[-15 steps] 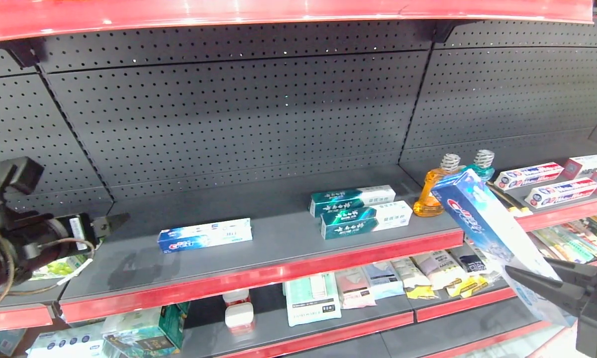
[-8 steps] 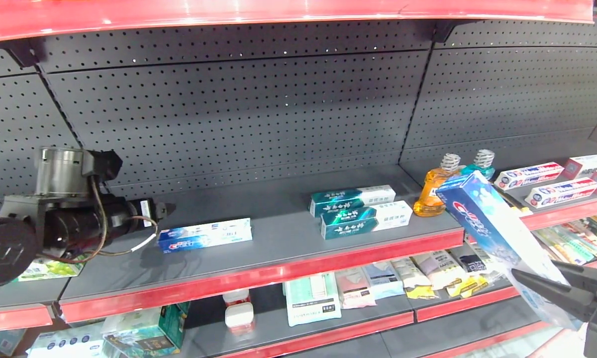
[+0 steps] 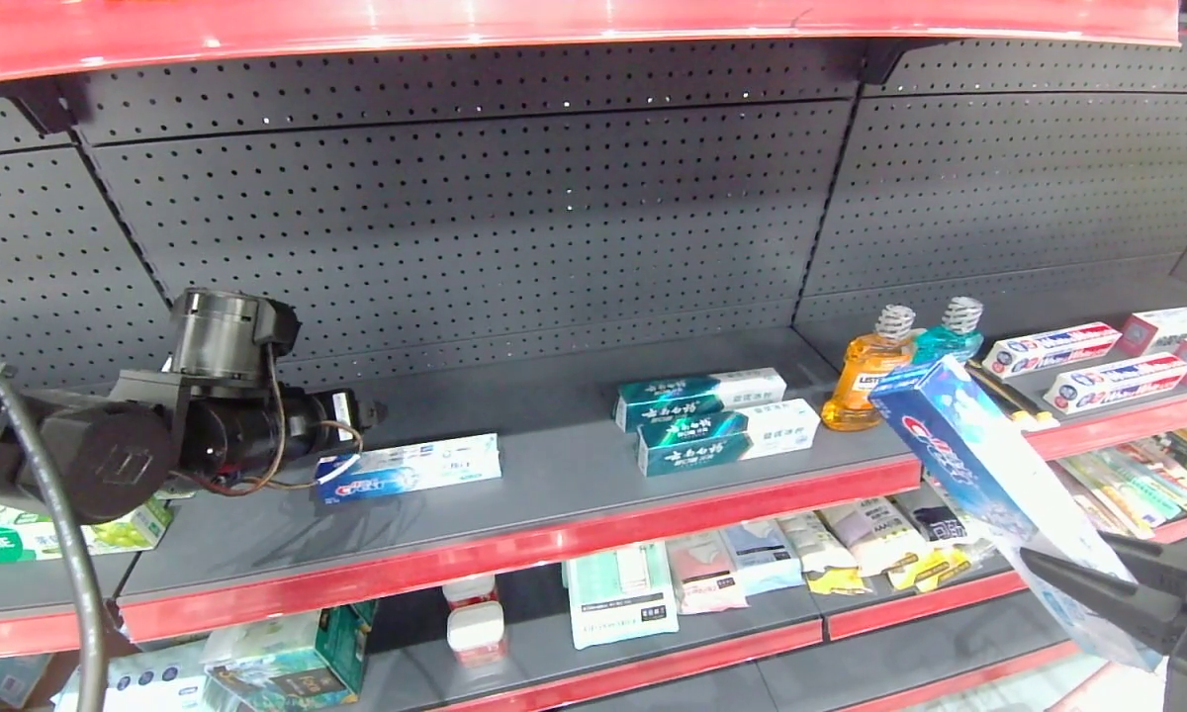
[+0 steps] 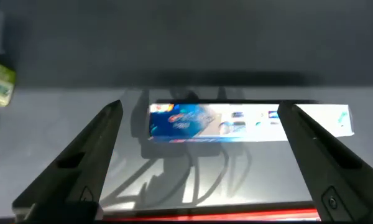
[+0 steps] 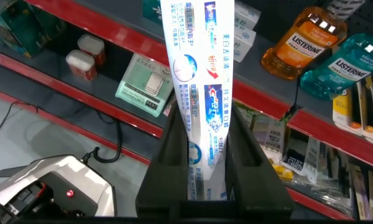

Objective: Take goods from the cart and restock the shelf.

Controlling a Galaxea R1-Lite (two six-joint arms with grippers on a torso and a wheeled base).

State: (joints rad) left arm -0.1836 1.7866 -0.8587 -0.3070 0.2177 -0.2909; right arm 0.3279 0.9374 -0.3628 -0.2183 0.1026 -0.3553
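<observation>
A blue-and-white toothpaste box [image 3: 408, 467] lies flat on the grey middle shelf [image 3: 554, 494], left of centre. My left gripper [image 3: 358, 411] hovers just over the shelf at that box's left end. In the left wrist view the gripper [image 4: 199, 115] is open, with the box [image 4: 248, 121] lying beyond and between the two fingers [image 4: 81, 168]. At the lower right, in front of the shelf edge, my right gripper [image 3: 1098, 583] is shut on the bottom end of a long blue toothpaste box [image 3: 979, 465]. That box [image 5: 199, 74] tilts up toward the shelf, clamped by the right gripper [image 5: 205, 149].
Two green toothpaste boxes [image 3: 722, 420] lie at the shelf's right. Beyond them stand an orange mouthwash bottle [image 3: 861, 381] and a teal one [image 3: 950, 336], then red-and-white boxes [image 3: 1108, 381]. A green box [image 3: 20, 539] lies at far left. Bare shelf lies between the blue-and-white box and the green ones.
My left arm has swung right and forward over the shelf, up to the blue-and-white box's left end. The right gripper and its box have hardly moved.
</observation>
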